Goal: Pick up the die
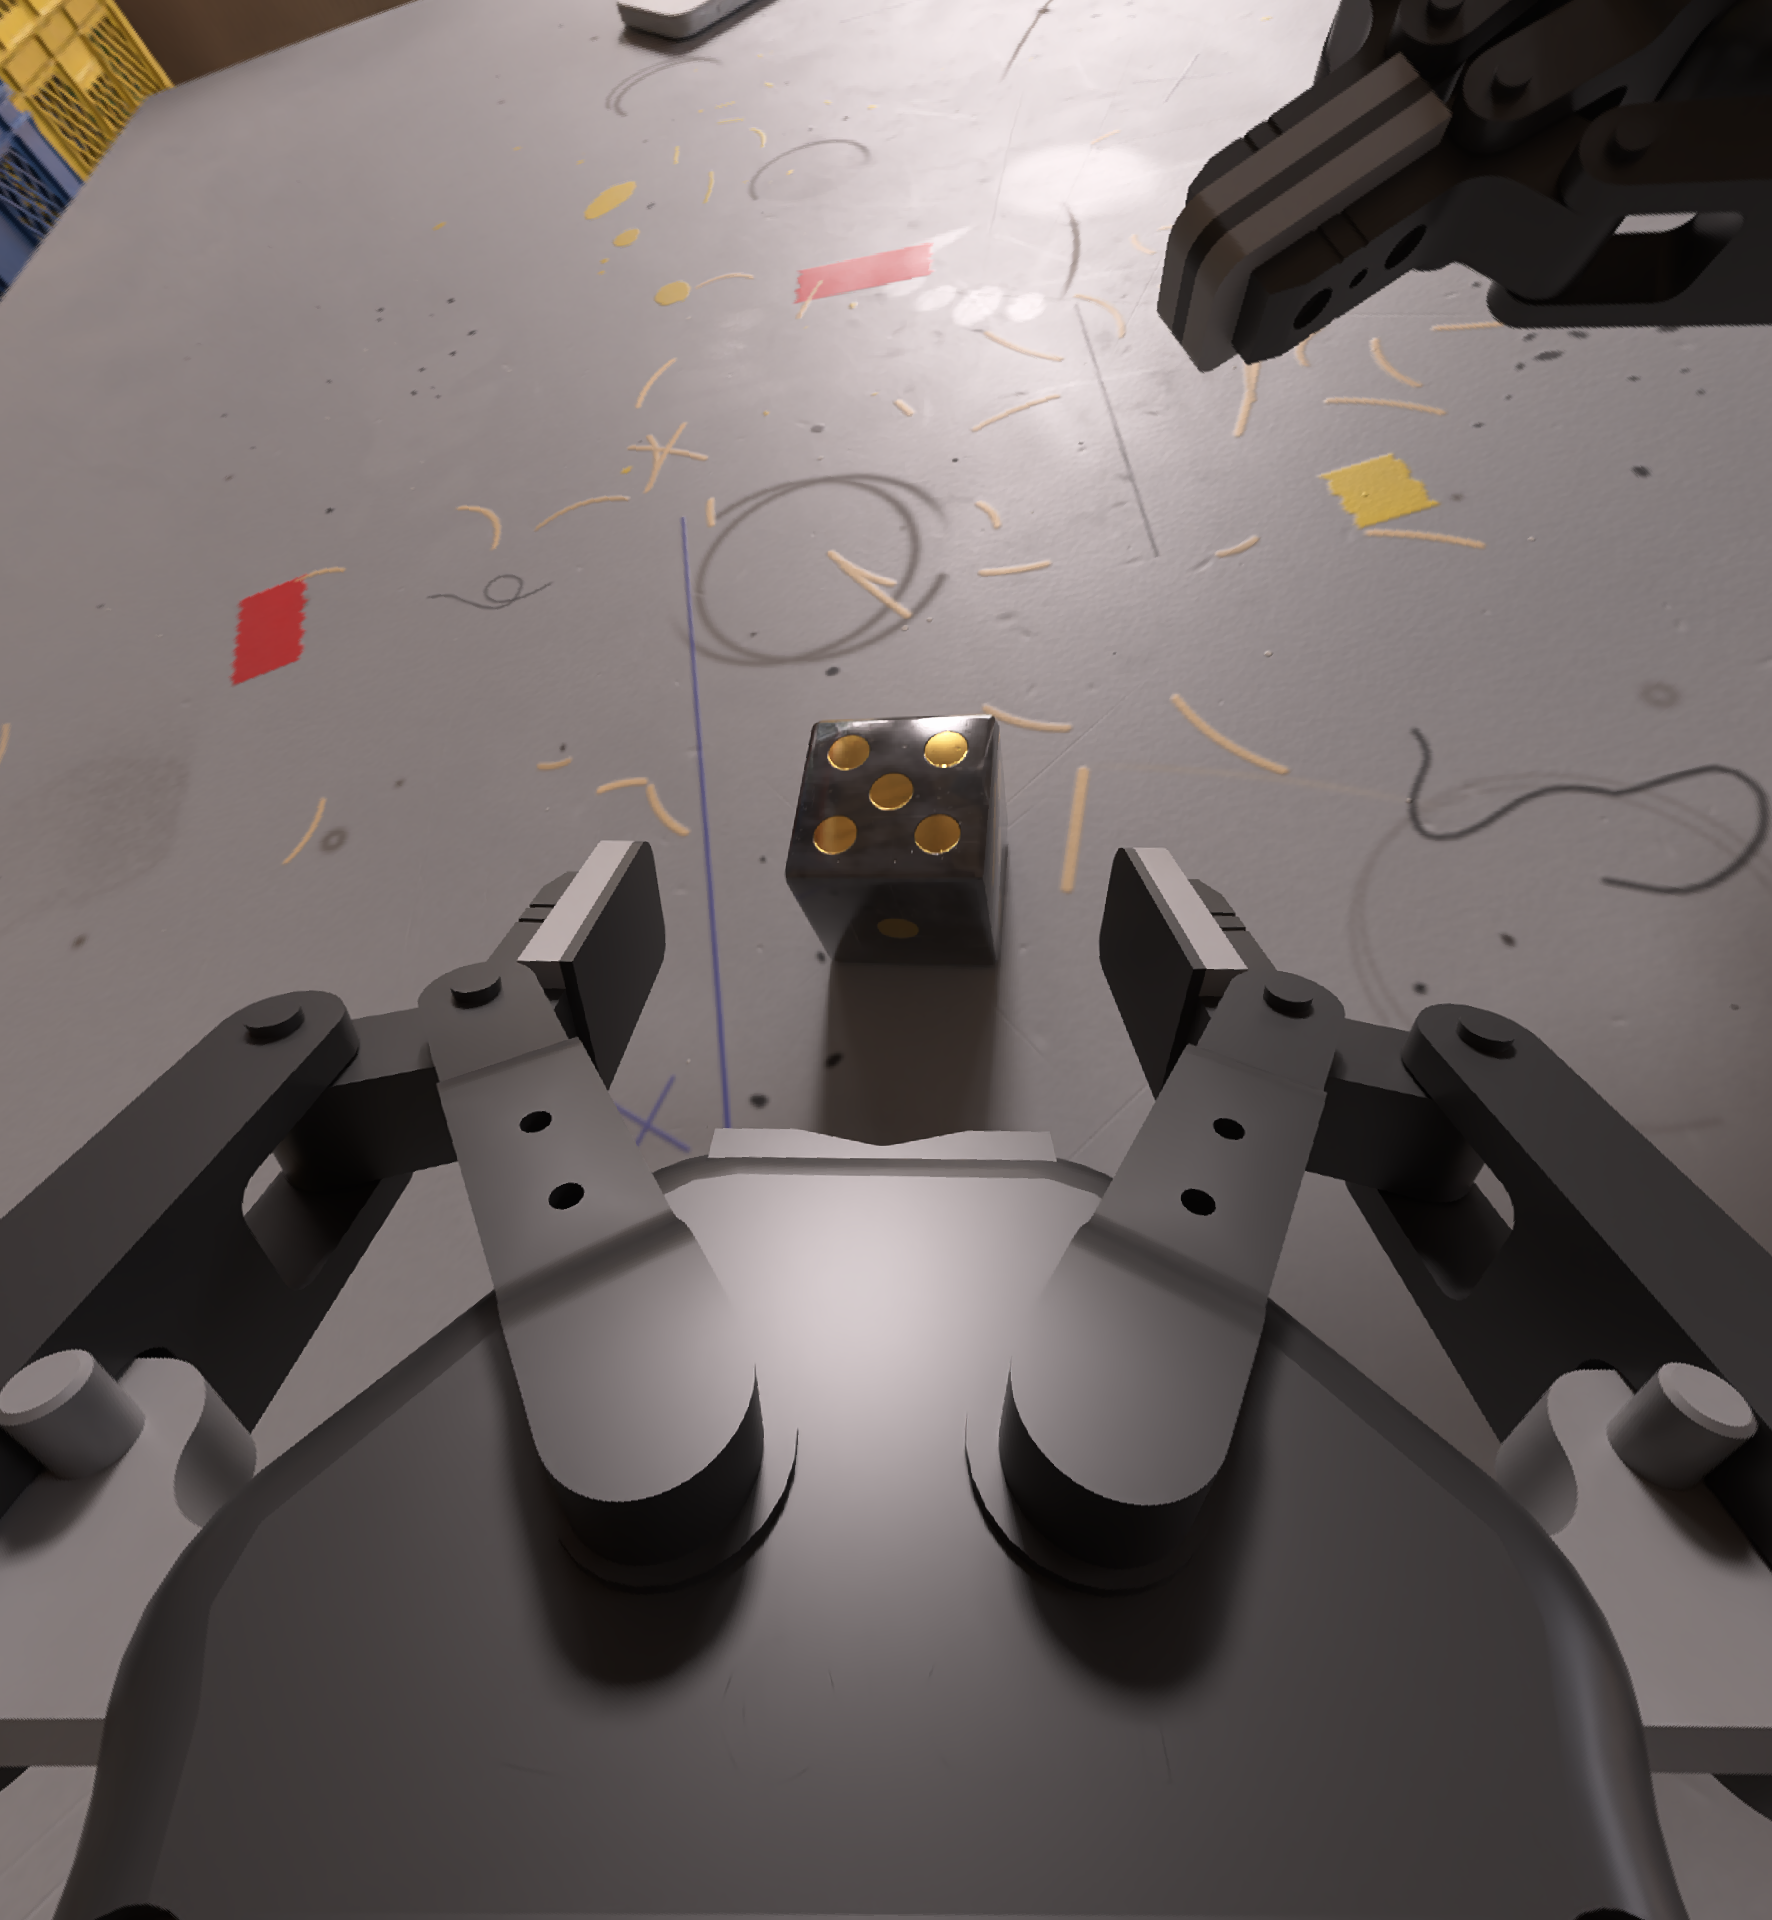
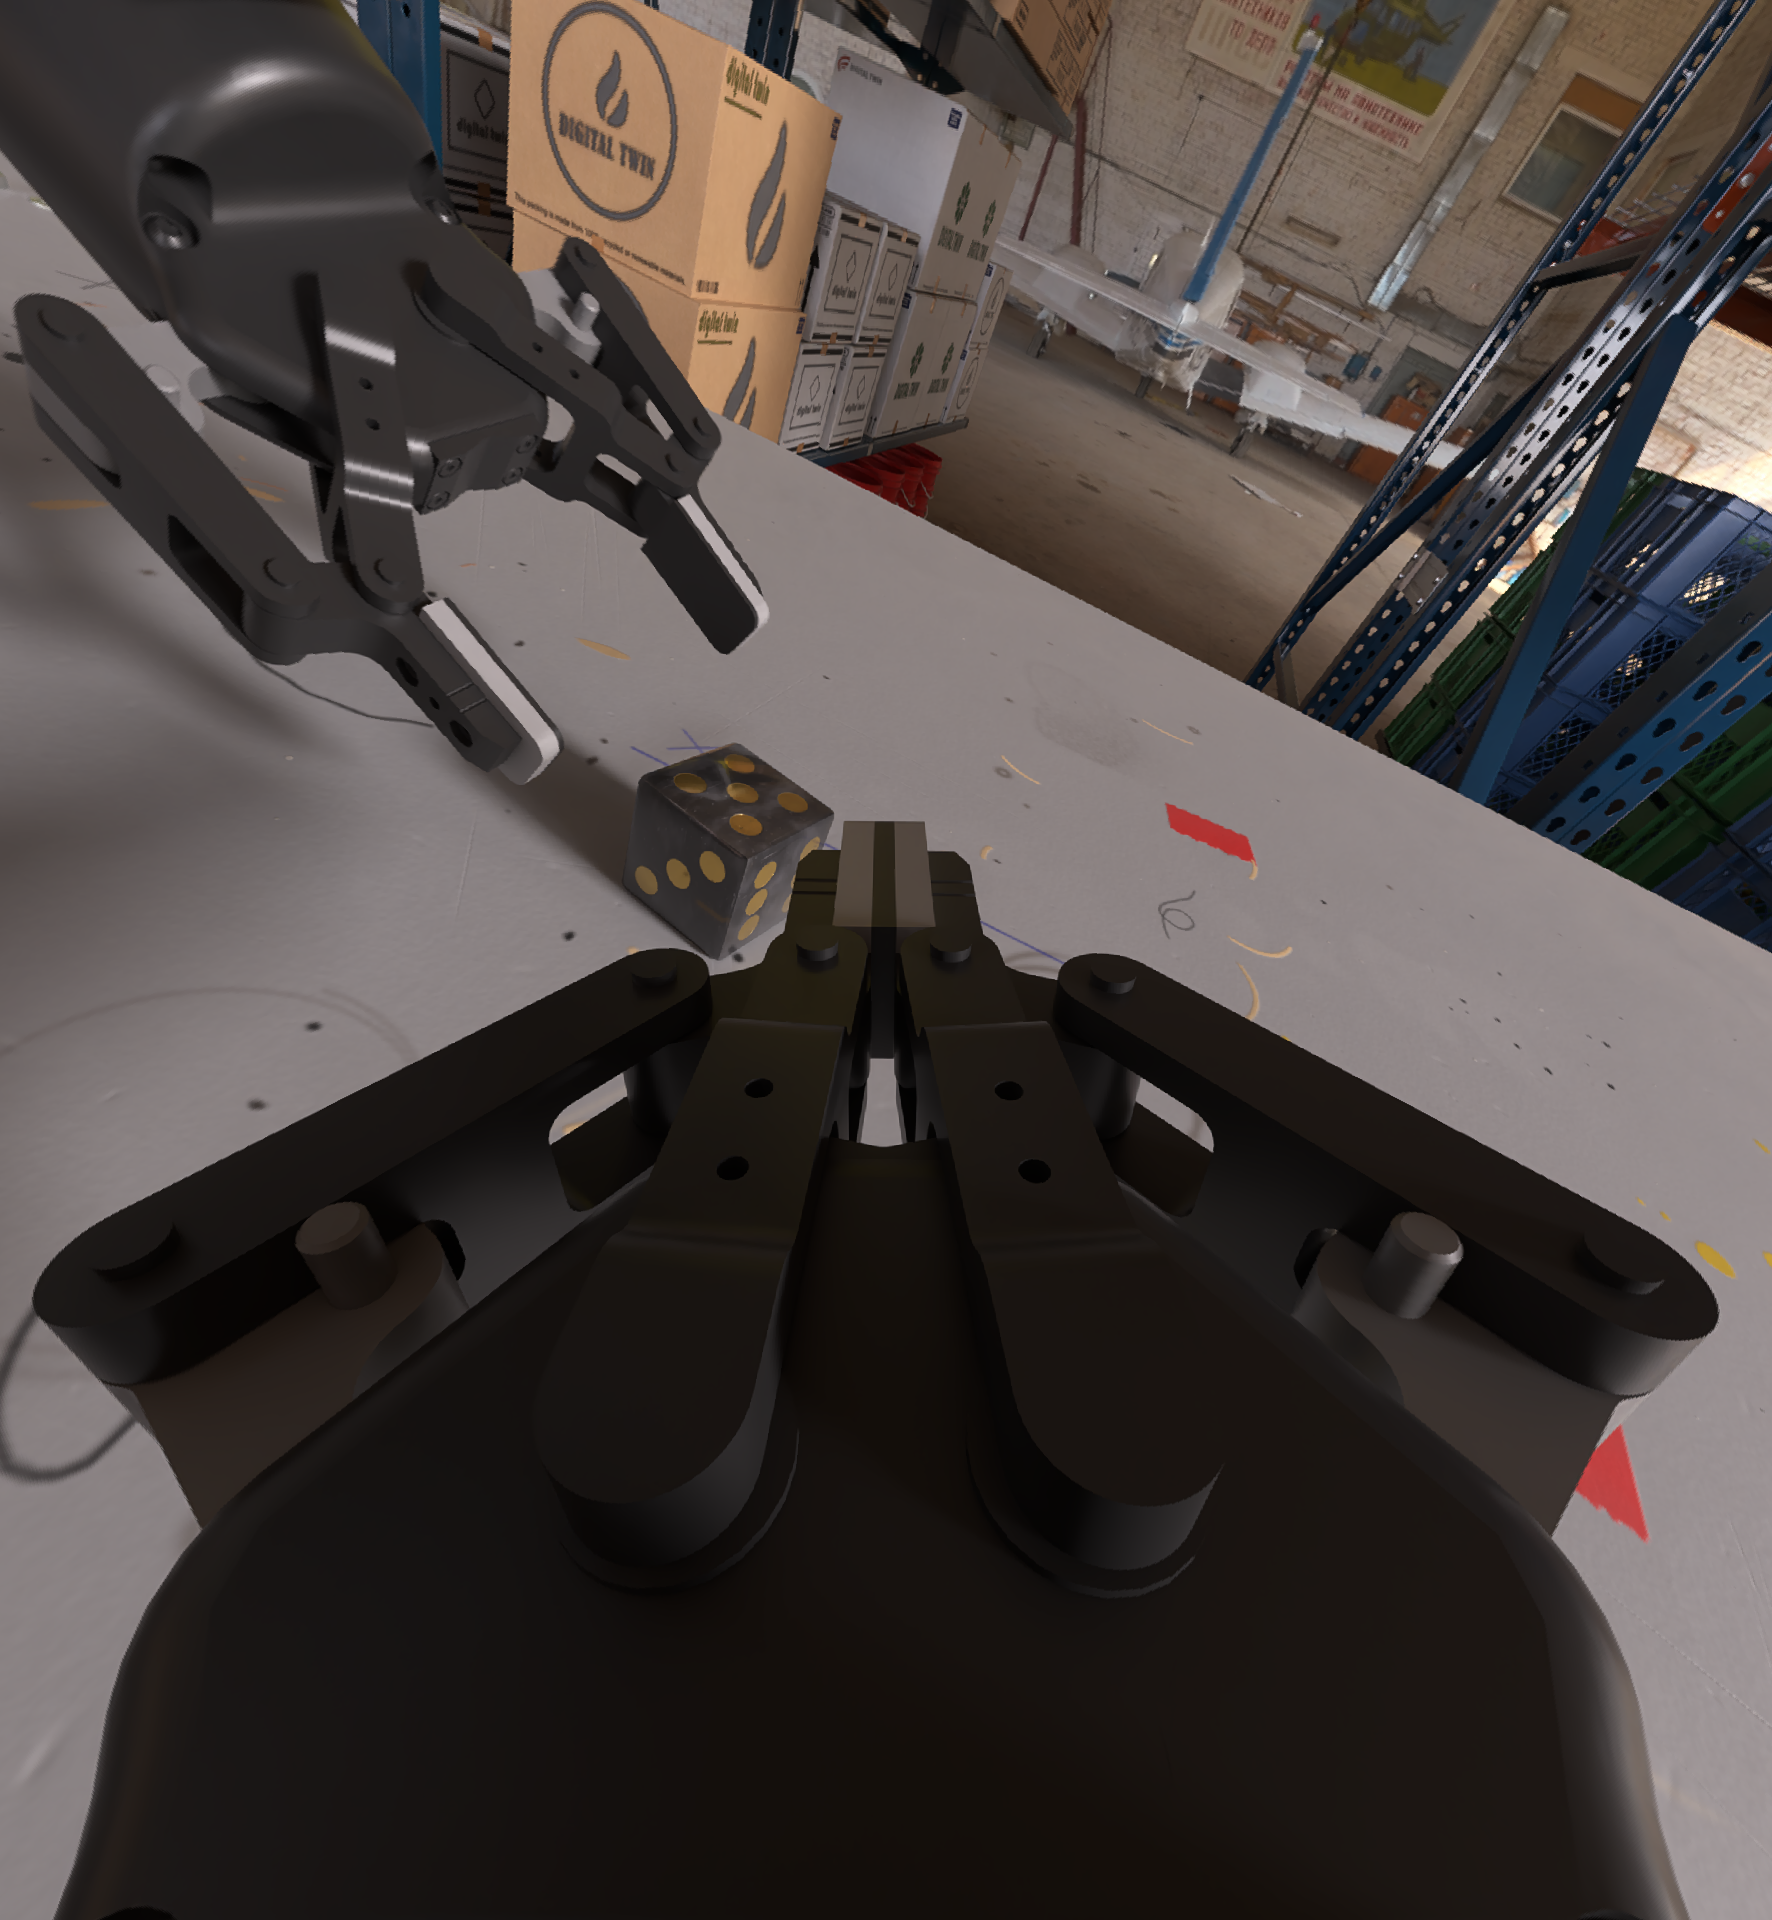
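Lining up looks decent: left hand [image 1: 882, 914] spread wide just short of the die [image 1: 894, 831] sitting on the worktop [image 1: 342, 416], right hand [image 2: 882, 868] pinched closed beside it, so I'd ease forward till both fingers straddle the die.

Printed cardboard boxes [image 2: 653, 156]; wall poster [image 2: 1349, 62] bears lettering.

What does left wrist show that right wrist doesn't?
Only left wrist: the yellow tape patch and a white object at the table's far edge. Only right wrist: cardboard boxes, blue racking. Both: the die on the grey table, the open left tool nearing it, and the shut right tool.
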Available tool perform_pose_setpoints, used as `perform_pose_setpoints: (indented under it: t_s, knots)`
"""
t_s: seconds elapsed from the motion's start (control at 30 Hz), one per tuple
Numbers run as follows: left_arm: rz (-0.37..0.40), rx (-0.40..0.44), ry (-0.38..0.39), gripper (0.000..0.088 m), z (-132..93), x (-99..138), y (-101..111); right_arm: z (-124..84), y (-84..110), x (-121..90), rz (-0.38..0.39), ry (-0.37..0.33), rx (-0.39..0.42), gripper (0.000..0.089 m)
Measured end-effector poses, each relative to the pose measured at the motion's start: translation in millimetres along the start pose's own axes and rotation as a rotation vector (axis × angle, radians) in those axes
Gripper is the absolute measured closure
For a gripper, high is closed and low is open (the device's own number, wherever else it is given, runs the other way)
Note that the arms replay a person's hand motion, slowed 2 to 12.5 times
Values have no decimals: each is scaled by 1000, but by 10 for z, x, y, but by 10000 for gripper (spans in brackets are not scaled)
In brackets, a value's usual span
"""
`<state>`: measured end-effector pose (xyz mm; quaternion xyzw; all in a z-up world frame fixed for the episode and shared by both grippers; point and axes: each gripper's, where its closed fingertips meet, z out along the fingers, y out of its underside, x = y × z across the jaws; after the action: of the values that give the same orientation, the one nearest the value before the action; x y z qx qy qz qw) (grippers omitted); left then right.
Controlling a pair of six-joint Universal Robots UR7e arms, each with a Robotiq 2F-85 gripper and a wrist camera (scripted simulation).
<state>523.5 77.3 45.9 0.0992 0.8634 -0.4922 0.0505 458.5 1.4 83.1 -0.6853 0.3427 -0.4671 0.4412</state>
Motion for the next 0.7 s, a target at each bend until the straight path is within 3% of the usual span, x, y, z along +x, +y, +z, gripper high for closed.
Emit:
perform_pose_setpoints:
  t_s: [0.37,0.7]
  knots:
    - [-19,-4,134,142,190,71,-62,-9,-8,11,7,3,7,893]
    - [15,-70,171,220,348,126,3,-20,-18,25,16,7,17,893]
